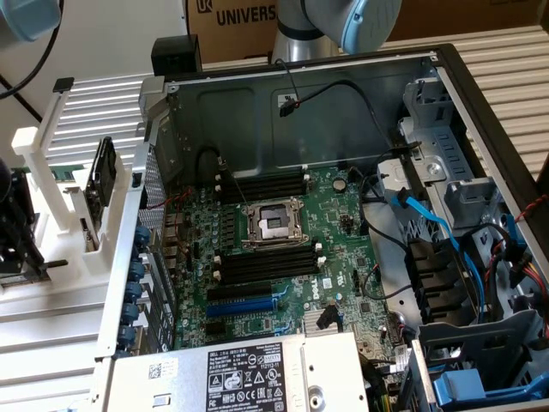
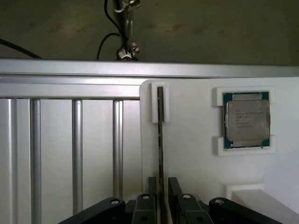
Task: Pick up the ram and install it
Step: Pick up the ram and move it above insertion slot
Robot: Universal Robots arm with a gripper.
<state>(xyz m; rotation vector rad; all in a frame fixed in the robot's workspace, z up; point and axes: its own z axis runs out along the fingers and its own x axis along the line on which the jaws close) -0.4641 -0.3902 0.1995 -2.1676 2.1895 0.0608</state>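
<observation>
The ram shows edge-on as a long thin dark stick, standing in a slot of the white holder. My gripper is open over its near end, one finger on each side of the stick, with a small gap on at least one side. In the exterior view my gripper is a dark shape at the far left edge, over the white rack outside the computer case. The motherboard lies in the open case with black memory slots on either side of the processor socket.
A processor chip rests in its own white nest on the holder. A dark flat part stands in the rack. The case wall separates rack and motherboard. Cables, a blue slot and the power supply crowd the case.
</observation>
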